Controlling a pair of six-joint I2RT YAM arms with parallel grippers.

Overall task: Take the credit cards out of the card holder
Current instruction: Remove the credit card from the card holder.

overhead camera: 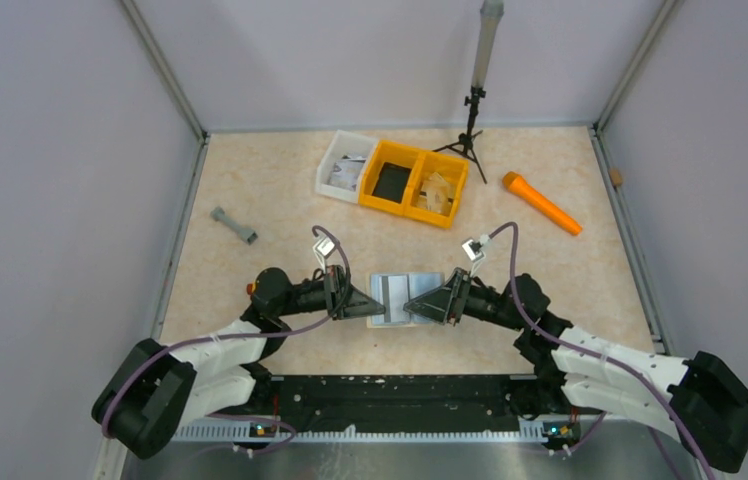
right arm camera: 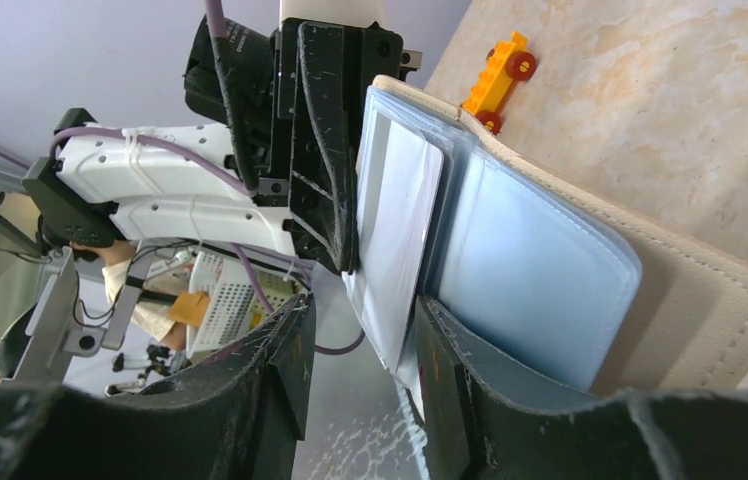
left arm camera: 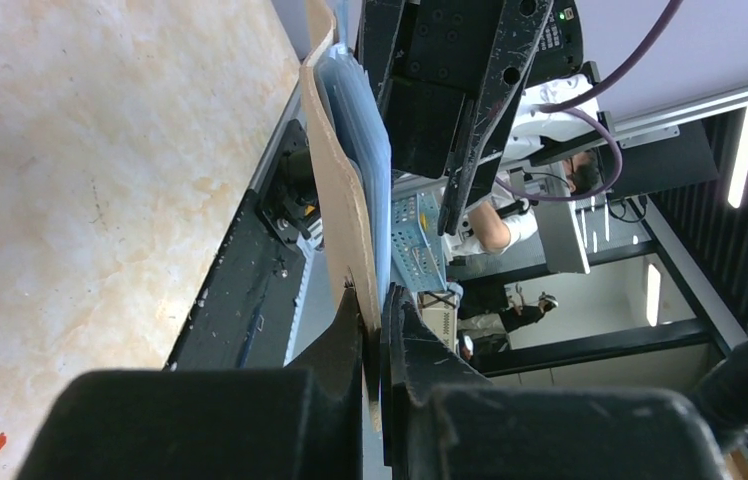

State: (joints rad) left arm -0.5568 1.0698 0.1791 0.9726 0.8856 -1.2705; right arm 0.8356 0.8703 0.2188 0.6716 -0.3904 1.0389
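Two claws face each other over the counter's (overhead camera: pixel 250 190) near edge, with the open card holder (overhead camera: pixel 395 285) between them, its long axis running arm to arm. Its tan cover is clamped in the left claw (overhead camera: pixel 372 308); the right claw (overhead camera: pixel 415 304), jaws parted, straddles the end of a card (right arm camera: pixel 405 220).

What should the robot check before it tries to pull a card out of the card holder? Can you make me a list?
1. Left gripper shut on the card holder: ok, it pinches the tan edge.
2. Card holder spread open: ok.
3. Right gripper open: ok, jaws apart.
4. Something between its jaws to grab: ok, a pale sleeve page stands in the gap.
5. A card really inside that page: cannot tell.
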